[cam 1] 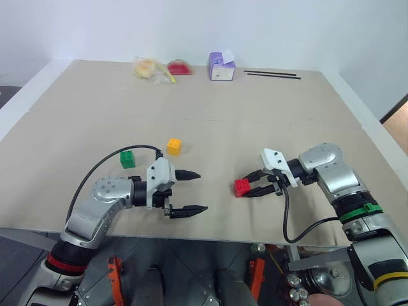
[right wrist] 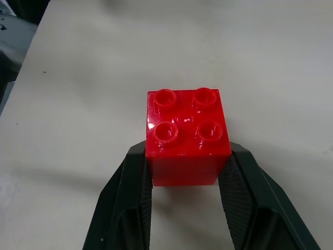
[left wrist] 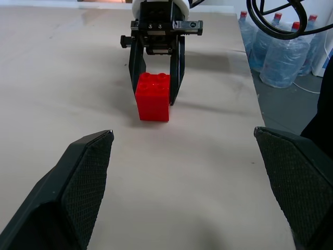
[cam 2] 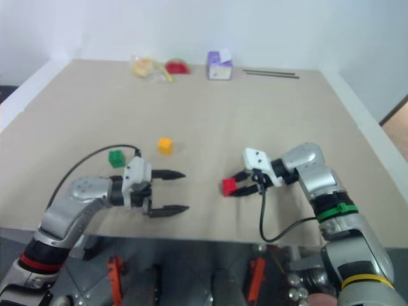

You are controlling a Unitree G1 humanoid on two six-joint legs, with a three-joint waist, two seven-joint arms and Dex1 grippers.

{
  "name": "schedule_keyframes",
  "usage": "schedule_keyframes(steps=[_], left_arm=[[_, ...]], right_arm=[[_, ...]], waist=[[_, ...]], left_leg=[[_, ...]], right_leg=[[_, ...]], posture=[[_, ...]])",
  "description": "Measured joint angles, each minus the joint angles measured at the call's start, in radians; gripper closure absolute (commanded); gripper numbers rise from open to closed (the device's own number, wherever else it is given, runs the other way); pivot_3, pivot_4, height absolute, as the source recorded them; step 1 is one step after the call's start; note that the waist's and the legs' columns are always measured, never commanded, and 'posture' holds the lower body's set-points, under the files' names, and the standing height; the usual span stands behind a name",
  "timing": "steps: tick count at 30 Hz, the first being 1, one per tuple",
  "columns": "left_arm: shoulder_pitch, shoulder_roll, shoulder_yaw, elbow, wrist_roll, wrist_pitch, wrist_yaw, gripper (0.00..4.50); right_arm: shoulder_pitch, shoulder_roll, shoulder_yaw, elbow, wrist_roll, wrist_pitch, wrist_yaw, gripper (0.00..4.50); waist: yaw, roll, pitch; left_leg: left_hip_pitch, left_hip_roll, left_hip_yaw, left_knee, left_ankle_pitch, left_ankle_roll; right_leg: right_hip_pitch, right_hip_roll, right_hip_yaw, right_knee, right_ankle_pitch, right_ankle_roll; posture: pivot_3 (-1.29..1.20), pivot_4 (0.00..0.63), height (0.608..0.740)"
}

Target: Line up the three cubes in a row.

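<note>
The red cube sits on the tan table to the right of centre, with my right gripper shut on its two sides. The right wrist view shows its studded top between the black fingers. The green cube and the yellow-orange cube stand apart on the left half of the table. My left gripper is open and holds nothing. It hovers just in front of those two cubes and points right, toward the red cube.
A purple-and-white box, two small bags and two thin black sticks lie along the far edge. The table's near edge runs just under both arms. Water bottles stand on the floor off the table's near edge, toward the right.
</note>
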State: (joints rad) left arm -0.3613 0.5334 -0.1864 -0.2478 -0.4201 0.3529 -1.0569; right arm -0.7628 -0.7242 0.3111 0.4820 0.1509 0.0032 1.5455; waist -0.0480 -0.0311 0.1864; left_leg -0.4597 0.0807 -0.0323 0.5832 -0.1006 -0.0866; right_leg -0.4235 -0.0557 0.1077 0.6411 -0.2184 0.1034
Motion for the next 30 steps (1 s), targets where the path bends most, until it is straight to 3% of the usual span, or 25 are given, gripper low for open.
schedule_keyframes(steps=[2,4,5,6,7,12,15,20,24,30], left_arm=[[0.003,0.000,0.003,-0.005,-0.001,0.003,0.006,0.00],[0.007,0.000,0.003,-0.007,-0.002,0.005,0.010,0.00],[0.011,0.000,0.003,-0.009,-0.003,0.006,0.013,0.00],[0.019,-0.001,0.008,-0.018,-0.007,0.018,0.027,0.00],[0.024,-0.004,0.013,-0.020,-0.016,0.027,0.039,0.00],[0.044,-0.078,0.082,-0.056,-0.027,0.069,0.192,0.00],[0.083,-0.223,0.152,-0.118,0.008,0.092,0.449,0.00],[0.171,-0.435,0.160,-0.228,0.147,0.120,0.830,0.00],[0.189,-0.479,0.175,-0.264,0.272,0.141,1.019,0.00],[0.202,-0.488,0.299,-0.273,0.334,0.189,1.159,0.00]], right_arm=[[0.000,0.002,0.000,0.004,0.000,0.001,0.000,1.56],[0.000,0.002,0.000,0.004,0.000,0.003,0.001,1.17],[0.000,0.002,0.000,0.004,0.001,0.007,0.001,0.58],[-0.002,0.004,0.000,0.003,0.012,0.024,0.001,0.46],[-0.004,0.007,-0.001,0.001,0.025,0.041,0.001,0.03],[-0.036,0.037,-0.039,-0.040,0.106,0.157,-0.003,0.03],[-0.075,0.089,-0.129,-0.137,0.210,0.311,-0.057,0.03],[-0.080,0.208,-0.202,-0.251,0.271,0.428,-0.253,0.03],[-0.081,0.235,-0.197,-0.264,0.255,0.435,-0.313,0.03],[-0.102,0.251,-0.187,-0.258,0.235,0.424,-0.324,0.03]], waist=[[0.000,0.000,0.000],[0.000,0.000,0.000],[0.000,0.000,0.000],[0.000,0.000,0.000],[0.000,0.000,0.000],[0.000,0.000,0.000],[0.000,0.000,0.000],[0.002,0.000,0.000],[0.003,0.000,0.000],[0.000,0.000,0.000]], left_leg=[[0.000,0.000,0.000,0.000,0.000,0.000],[0.000,0.000,0.000,0.000,0.000,0.000],[0.000,0.000,0.000,0.000,0.000,0.000],[0.000,0.000,0.000,0.000,0.000,0.000],[0.000,0.000,0.000,0.000,0.000,0.000],[0.000,0.000,0.000,0.000,0.000,0.000],[0.000,0.000,-0.001,0.001,0.000,0.000],[0.000,0.000,-0.002,0.002,0.000,0.000],[0.000,0.000,-0.003,0.003,0.000,0.000],[0.000,0.000,-0.003,0.002,0.000,0.000]], right_leg=[[0.000,0.000,0.000,0.000,0.000,0.000],[0.000,0.000,0.000,0.000,0.000,0.000],[0.000,0.000,0.000,0.000,0.000,0.000],[0.000,0.000,0.000,0.000,0.000,0.000],[0.000,0.000,0.000,0.000,0.000,0.000],[0.000,0.000,0.000,0.001,0.000,0.000],[0.000,0.000,0.000,0.002,0.000,0.000],[0.000,0.002,0.000,0.004,0.000,0.001],[0.001,0.002,0.000,0.004,0.001,0.000],[0.000,0.002,0.000,0.004,0.001,0.000]], posture=[[0.00,0.150,0.740],[0.00,0.150,0.740],[0.00,0.150,0.740],[0.00,0.150,0.740],[0.00,0.150,0.740],[0.00,0.150,0.740],[0.00,0.150,0.740],[0.00,0.150,0.740],[0.00,0.150,0.740],[0.00,0.150,0.740]])
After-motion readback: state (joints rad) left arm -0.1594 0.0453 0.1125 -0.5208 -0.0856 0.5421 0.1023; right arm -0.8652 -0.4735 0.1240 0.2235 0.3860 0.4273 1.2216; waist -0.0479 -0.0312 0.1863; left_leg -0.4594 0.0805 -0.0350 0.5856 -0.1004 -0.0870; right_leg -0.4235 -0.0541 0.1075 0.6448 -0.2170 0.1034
